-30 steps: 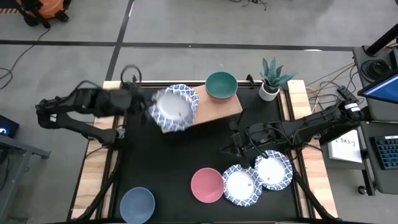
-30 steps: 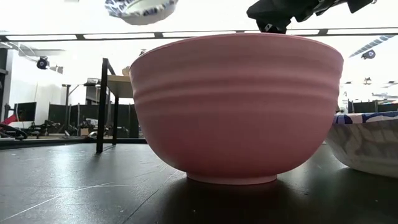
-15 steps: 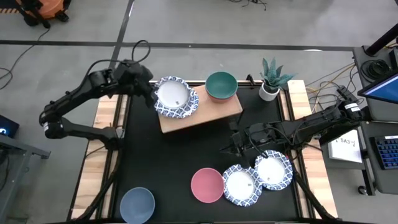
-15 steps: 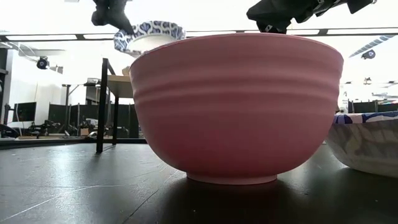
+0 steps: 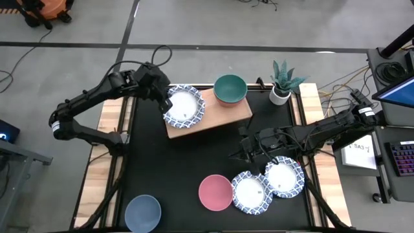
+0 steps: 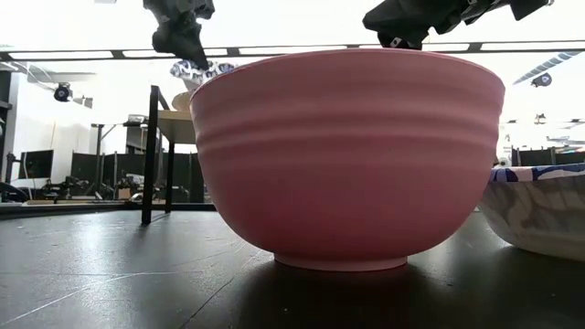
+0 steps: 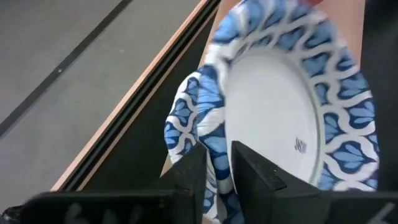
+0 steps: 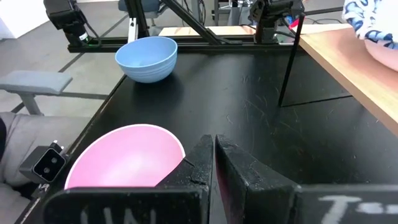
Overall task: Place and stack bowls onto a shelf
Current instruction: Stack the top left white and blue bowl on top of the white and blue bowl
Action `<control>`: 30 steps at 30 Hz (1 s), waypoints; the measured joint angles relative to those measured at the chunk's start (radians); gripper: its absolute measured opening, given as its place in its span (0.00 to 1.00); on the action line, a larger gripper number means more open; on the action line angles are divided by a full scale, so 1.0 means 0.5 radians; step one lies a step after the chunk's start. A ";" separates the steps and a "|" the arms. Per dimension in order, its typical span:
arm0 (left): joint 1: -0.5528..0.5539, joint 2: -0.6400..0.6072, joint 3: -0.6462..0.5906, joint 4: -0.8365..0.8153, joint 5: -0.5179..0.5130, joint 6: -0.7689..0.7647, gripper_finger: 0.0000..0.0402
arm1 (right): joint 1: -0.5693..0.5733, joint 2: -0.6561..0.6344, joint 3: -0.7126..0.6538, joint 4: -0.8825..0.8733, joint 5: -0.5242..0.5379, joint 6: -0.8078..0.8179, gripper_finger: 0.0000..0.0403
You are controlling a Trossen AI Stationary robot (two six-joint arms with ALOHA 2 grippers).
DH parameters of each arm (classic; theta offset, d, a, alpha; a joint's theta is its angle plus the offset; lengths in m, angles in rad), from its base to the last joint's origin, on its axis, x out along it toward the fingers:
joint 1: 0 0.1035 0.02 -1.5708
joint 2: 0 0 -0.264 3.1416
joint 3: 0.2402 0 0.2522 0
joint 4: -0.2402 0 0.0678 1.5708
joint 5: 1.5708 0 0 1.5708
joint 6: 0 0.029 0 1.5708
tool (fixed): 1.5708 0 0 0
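Left pincer (image 5: 165, 101) is over the shelf's (image 5: 223, 115) left end, clamped on the left rim of a patterned bowl (image 5: 185, 107). Bowl sits just right of the fingers, on or just above the board; contact can't be confirmed. Left wrist view: fingers (image 7: 186, 180) pinch the blue-patterned rim, bowl (image 7: 280, 118) tilted across the frame. There looks to be a second patterned rim under it, so possibly stacked, not sure.

Green bowl (image 5: 230, 89) is on the shelf's far right end, apart from the held bowl.

Right pincer (image 5: 244, 151) hangs above the worktop (image 5: 162, 168) right of centre, fingers together, holding nothing. Pink bowl (image 5: 215, 192) lies near and left of it; two patterned bowls (image 5: 251, 192) (image 5: 283, 178) touch each other just right of the pink one. Blue-grey bowl (image 5: 142, 212) is at the near left corner, well apart from both pincers.
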 joint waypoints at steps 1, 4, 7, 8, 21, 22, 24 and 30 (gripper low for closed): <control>0.001 0.001 0.000 0.009 -0.001 0.006 0.17 | 0.000 0.000 0.000 -0.001 0.000 -0.001 0.02; 0.002 -0.001 0.000 0.009 -0.012 0.026 0.23 | 0.000 0.000 0.000 -0.001 0.000 0.019 0.02; 0.002 -0.012 0.000 0.009 -0.025 0.055 0.30 | 0.000 0.000 0.000 -0.003 -0.001 0.020 0.02; 0.001 -0.020 0.000 0.009 -0.041 0.063 0.32 | 0.000 0.000 0.000 -0.003 0.000 0.022 0.02; -0.103 -0.258 -0.204 0.092 0.174 0.113 0.34 | 0.000 0.000 -0.001 0.005 0.019 0.032 0.02; -0.140 -0.293 -0.267 0.139 0.175 0.074 0.33 | 0.000 0.000 -0.001 0.005 0.044 0.033 0.02; -0.216 -0.365 -0.405 0.252 0.174 0.031 0.31 | 0.000 0.000 -0.001 0.006 0.070 0.039 0.02; -0.454 -0.458 -0.734 0.573 0.191 -0.107 0.26 | -0.001 0.000 -0.001 0.018 0.108 0.039 0.02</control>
